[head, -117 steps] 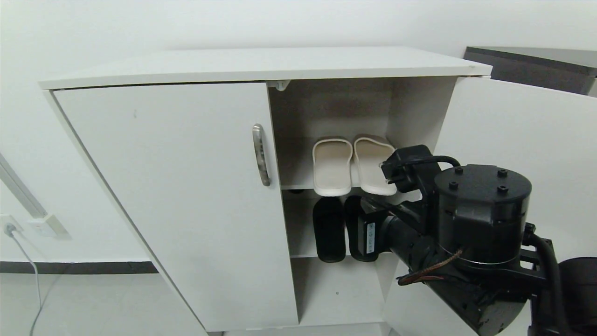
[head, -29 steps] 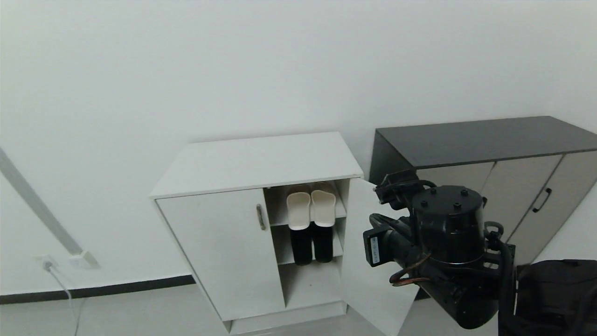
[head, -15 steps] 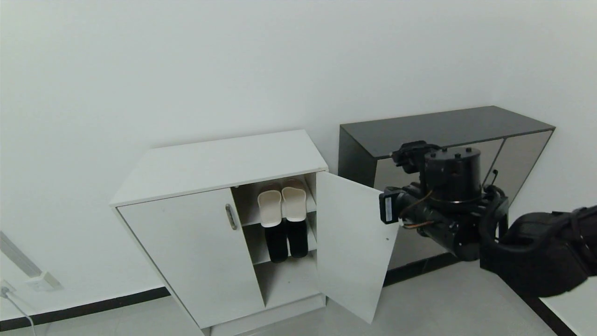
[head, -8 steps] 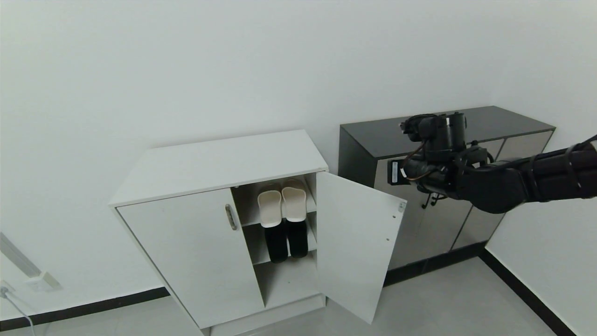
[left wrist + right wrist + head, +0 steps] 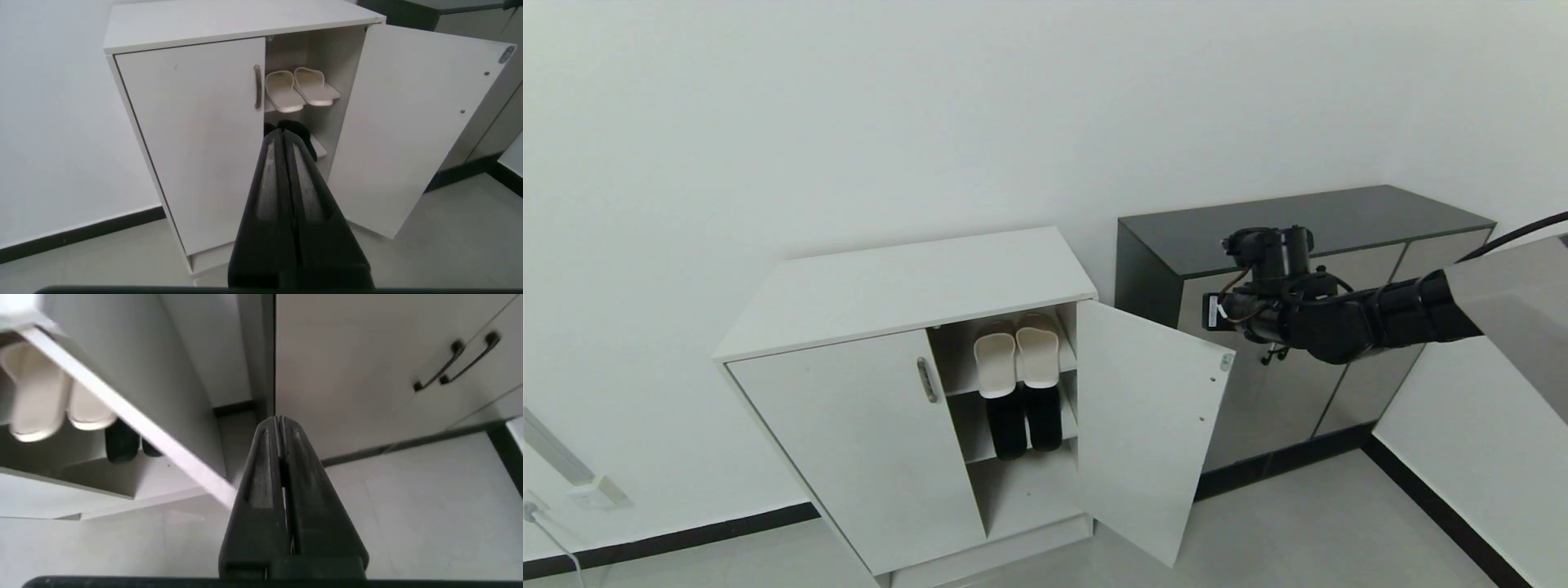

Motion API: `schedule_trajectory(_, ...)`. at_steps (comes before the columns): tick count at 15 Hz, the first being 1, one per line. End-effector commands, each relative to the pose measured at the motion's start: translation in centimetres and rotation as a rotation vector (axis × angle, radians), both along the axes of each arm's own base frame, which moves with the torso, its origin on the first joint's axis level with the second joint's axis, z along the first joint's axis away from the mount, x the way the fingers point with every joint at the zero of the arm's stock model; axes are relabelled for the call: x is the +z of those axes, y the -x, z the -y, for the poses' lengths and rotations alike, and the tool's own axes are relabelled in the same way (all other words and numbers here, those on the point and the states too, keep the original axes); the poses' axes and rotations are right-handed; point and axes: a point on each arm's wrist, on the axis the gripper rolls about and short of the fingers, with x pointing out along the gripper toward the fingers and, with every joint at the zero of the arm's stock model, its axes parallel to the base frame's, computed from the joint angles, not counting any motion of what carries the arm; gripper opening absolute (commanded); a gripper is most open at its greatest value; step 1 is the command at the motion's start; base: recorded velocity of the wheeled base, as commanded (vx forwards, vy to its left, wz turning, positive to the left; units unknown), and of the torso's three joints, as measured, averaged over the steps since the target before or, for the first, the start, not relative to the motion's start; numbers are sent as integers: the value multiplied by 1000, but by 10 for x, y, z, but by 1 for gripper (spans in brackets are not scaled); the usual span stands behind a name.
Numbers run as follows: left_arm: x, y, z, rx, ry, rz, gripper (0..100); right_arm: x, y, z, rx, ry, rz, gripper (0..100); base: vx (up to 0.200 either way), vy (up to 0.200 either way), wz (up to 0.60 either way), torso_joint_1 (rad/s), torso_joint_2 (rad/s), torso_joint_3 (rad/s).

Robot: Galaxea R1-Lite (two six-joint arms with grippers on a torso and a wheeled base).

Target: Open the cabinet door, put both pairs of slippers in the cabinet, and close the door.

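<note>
Slippers (image 5: 1018, 363) are sitting on the cabinet (image 5: 907, 282) shelves and the door (image 5: 1147, 425) is hanging open. Right arm (image 5: 1339, 327) is hovering just past its free edge, outer side — jaws closed, empty — the nearer one for pushing.

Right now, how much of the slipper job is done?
Done: the door is open, and the white slippers and black slippers sit inside the cabinet. In hand: nothing; the right gripper, fingers shut, is near the door's edge. Left: closing the door.
</note>
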Motion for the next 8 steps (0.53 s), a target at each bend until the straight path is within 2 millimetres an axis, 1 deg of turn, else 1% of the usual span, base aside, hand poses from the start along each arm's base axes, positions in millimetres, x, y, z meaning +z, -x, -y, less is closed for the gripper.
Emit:
schedule_trajectory(1, 0, 0, 0, 1, 0, -1, 0, -21, -10, -2, 0, 9, -38, 0, 0, 0, 0, 0, 0, 0)
schedule_trajectory(5, 0, 0, 0, 1, 2, -1, 0, -27, -11, -2, 1, 13, -51, 0, 0, 0, 0, 0, 0, 0)
schedule_trajectory(8, 0, 0, 0, 1, 0, 0, 0, -28, -7, -6, 12, 17, -60, 0, 0, 0, 0, 0, 0, 0)
